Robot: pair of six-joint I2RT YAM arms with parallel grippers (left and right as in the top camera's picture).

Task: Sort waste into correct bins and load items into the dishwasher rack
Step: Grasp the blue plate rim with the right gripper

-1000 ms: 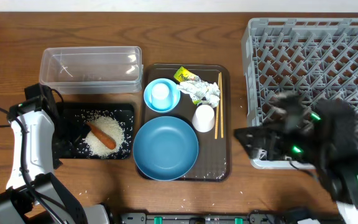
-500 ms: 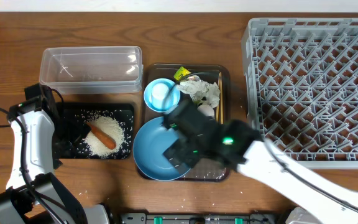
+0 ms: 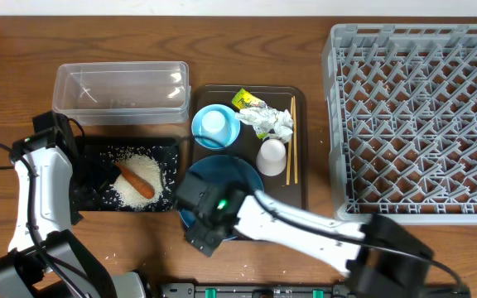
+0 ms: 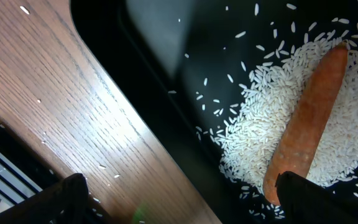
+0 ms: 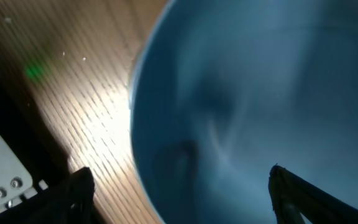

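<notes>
Overhead, we see rice [image 3: 154,170] and carrot [image 3: 137,180] in the black tray [image 3: 102,153], left edge; rack [image 3: 421,116], right edge, unloaded; left gripper [image 4: 185,199] and right gripper [image 5: 188,193] gape empty.

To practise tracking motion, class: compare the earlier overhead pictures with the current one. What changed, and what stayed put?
The right gripper swept left from the near-left corner of the dishwasher rack, across the brown serving tray, and now hangs open over the near-left edge of the blue plate, holding nothing. The left arm, carrot, rice, cups, bowl and chopsticks stayed put.
</notes>
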